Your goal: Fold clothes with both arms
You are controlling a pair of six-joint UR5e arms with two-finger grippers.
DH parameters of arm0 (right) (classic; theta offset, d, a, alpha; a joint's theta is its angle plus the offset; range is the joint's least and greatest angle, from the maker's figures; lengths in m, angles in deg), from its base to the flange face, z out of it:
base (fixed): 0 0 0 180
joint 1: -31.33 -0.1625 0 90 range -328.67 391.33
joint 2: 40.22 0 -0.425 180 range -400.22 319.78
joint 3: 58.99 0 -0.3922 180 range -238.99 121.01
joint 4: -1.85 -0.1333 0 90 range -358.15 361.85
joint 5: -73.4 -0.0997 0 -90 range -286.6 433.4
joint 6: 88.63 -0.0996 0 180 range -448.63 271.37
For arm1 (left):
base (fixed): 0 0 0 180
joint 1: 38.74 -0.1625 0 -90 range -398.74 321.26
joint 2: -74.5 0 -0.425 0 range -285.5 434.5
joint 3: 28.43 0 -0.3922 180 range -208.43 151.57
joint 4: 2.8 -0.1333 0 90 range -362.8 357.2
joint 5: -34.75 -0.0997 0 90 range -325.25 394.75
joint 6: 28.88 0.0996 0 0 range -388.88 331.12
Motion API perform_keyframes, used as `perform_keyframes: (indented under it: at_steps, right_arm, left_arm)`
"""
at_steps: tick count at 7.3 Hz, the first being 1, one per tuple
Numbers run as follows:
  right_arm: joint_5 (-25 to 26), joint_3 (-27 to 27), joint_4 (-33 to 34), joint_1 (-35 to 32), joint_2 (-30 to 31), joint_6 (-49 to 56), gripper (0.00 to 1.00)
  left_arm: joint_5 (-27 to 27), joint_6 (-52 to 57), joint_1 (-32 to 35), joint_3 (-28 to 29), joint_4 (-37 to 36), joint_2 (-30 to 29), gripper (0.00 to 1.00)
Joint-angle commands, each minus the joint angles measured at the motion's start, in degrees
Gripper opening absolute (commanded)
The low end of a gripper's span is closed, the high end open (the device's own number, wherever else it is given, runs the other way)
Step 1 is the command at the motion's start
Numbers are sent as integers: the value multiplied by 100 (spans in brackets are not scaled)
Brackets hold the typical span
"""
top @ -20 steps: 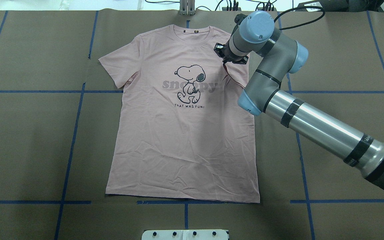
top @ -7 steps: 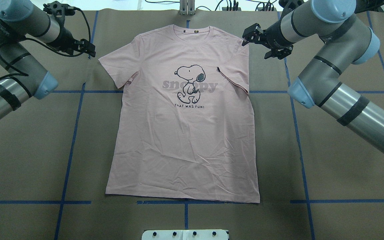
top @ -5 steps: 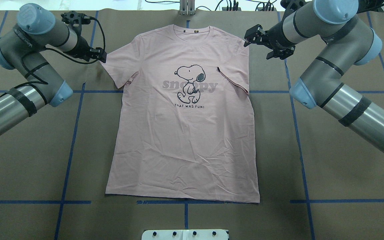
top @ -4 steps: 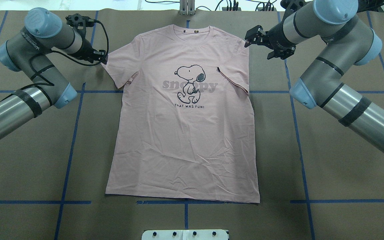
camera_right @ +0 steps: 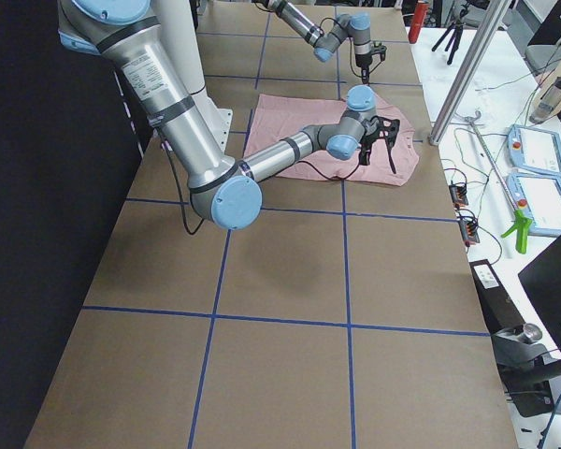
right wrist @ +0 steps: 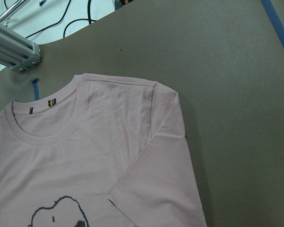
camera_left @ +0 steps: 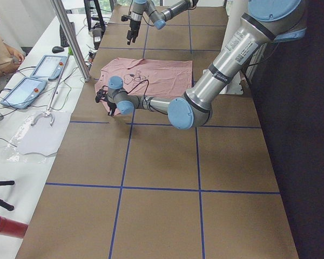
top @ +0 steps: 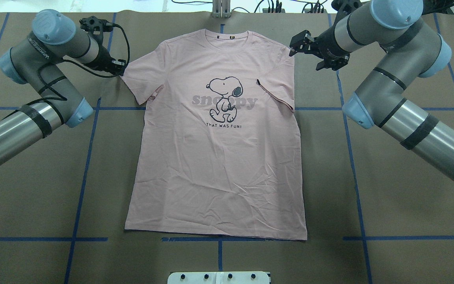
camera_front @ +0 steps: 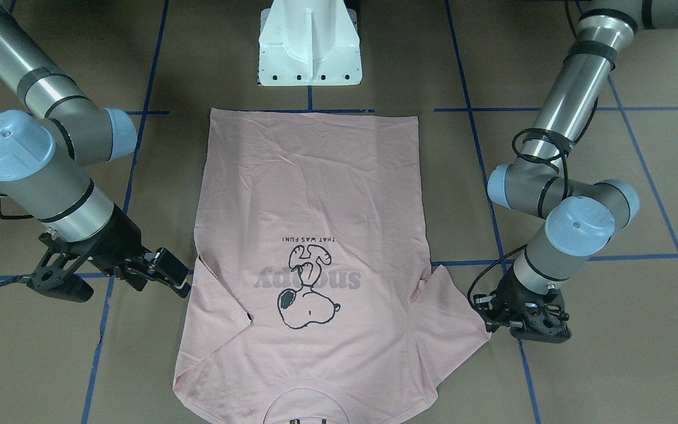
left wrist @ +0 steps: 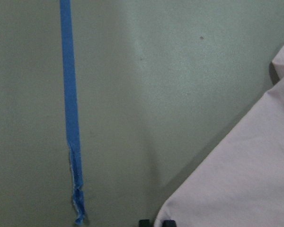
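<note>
The pale pink T-shirt [top: 219,157] lies flat, face up, with its collar at the far edge. Its right sleeve [top: 276,94] is folded in over the chest. Its left sleeve [top: 138,77] is spread out. My left gripper [top: 121,69] [camera_front: 485,315] is low at the tip of that sleeve. In the left wrist view its fingertips [left wrist: 168,222] stand close together on the sleeve corner [left wrist: 236,179]. My right gripper [top: 294,46] [camera_front: 171,275] is open and empty. It hovers beside the shirt's right shoulder [right wrist: 165,92].
The white pedestal base [camera_front: 309,47] stands at the near edge by the hem. An aluminium post [top: 221,8] and cables lie past the collar. Blue tape lines [top: 89,150] cross the brown table. A side bench with tablets [camera_left: 21,89] and a person is at the far side.
My left arm came in from the left and brought its gripper to the left sleeve tip. My right arm left the folded sleeve and drew back beside the right shoulder, then held still.
</note>
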Motion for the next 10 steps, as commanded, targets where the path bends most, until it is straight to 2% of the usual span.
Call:
perform_keyframes:
  at_steps: [1,3,5,9,10]
  right_arm:
    - [0,-21,0,5,-6,1,100]
    - [0,-56,0,5,-6,36,100]
    - [0,-83,0,5,-6,107,100]
    - [0,-83,0,5,-15,107,100]
    - [0,-91,0,14,-15,98,100]
  left_arm:
    - [39,-491,-31,-500,-35,-139,0]
    - [-162,-1091,-601,-424,-280,-551,0]
    - [-627,-1119,-673,196,-264,-1033,0]
    - [-892,-1128,-717,481,-80,-1229,0]
    - [-884,-1128,-726,464,-35,-1195,65]
